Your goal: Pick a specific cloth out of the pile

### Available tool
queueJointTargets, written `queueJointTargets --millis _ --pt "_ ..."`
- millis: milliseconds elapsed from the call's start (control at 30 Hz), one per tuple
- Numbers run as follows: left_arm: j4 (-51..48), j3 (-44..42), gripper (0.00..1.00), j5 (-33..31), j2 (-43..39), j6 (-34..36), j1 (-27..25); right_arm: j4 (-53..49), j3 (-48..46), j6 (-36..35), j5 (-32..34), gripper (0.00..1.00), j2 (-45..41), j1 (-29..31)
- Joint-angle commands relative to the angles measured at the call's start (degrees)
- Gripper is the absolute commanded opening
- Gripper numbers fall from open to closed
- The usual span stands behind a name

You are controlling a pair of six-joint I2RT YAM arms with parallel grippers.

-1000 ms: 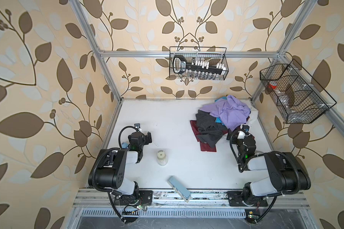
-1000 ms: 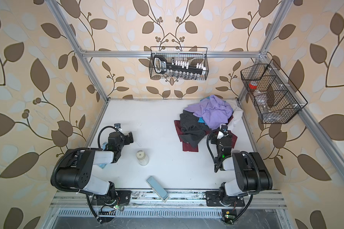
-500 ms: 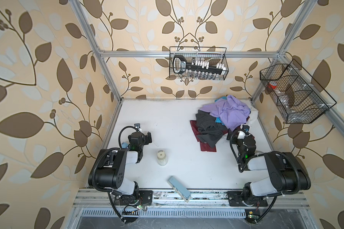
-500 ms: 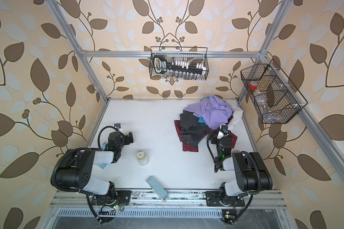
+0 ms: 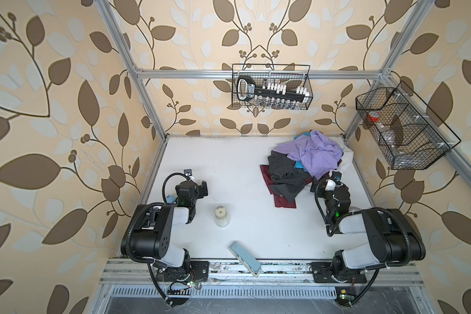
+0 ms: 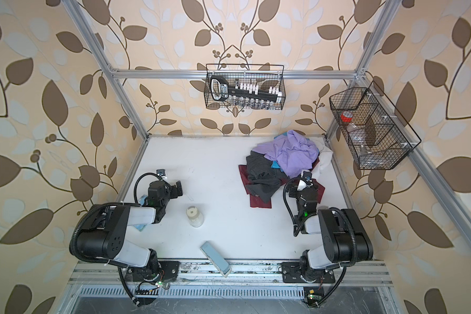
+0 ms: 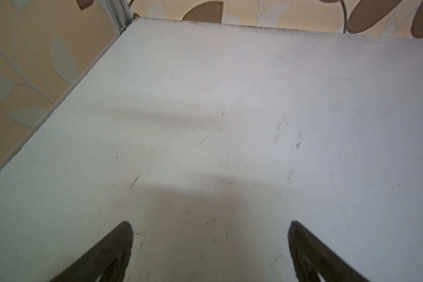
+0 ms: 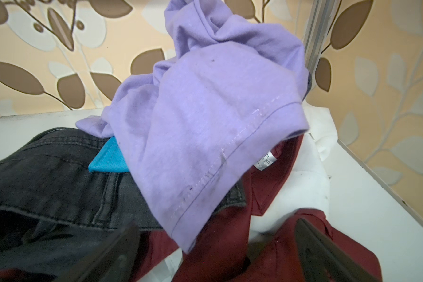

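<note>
Top views, the pile: the pile (image 5: 324,152) of garments sits at the far right of the white table (image 5: 229,163), against the corner post.
Top views, the cloth: the cloth (image 5: 283,176), dark charcoal jeans, spills out of the heap's left front side, partly under a lavender shirt (image 5: 313,155) and over a maroon shirt (image 5: 284,202); it lies the same way in both top views (image 6: 261,176).
Top views, right arm: the right gripper (image 5: 333,180) hangs at the heap's near edge, with the jeans just beside it on the left; its jaws are hidden under the wrist here.
Top views, left arm: the left gripper (image 5: 203,189) hovers over bare table, well apart from the clothes, near a jar (image 5: 221,216).
Left wrist view: the left gripper (image 7: 210,224) is spread wide with only scuffed table (image 7: 230,97) between its fingers; it holds nothing.
Right wrist view, jaws: the right gripper (image 8: 216,224) is spread wide and grips nothing.
Right wrist view, the cloth: the jeans (image 8: 47,175) lie off to one side, reaching one finger (image 8: 112,254); the lavender hem (image 8: 193,214) and maroon fabric (image 8: 230,244) fill the gap, and contact cannot be judged.
Right wrist view, rest: a teal piece (image 8: 108,158) shows between the jeans and the lavender shirt, and a white garment (image 8: 291,190) lies behind the maroon.
</note>
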Motion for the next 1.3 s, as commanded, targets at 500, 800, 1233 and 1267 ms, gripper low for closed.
queueJointTargets --millis 500,800,1233,1267 --pt "1.0 1.0 0.99 -0.6 -0.3 -0.9 -0.2 0.7 0.1 0.5 -0.5 1.00 0.2 -0.3" --pt "-13.0 6.0 0.98 -4.0 -7.7 -2.4 -0.2 -14.3 4.4 -0.1 3.9 1.00 -8.4 2.1" --pt "-34.4 16.8 0.99 19.6 -26.6 -7.3 -4.7 -46.1 12.9 8.1 2.5 1.00 -35.6 8.3" --pt "-35.7 17.7 0.99 22.4 -27.0 -6.7 -5.5 -47.9 14.4 7.8 1.2 1.00 -35.9 9.2"
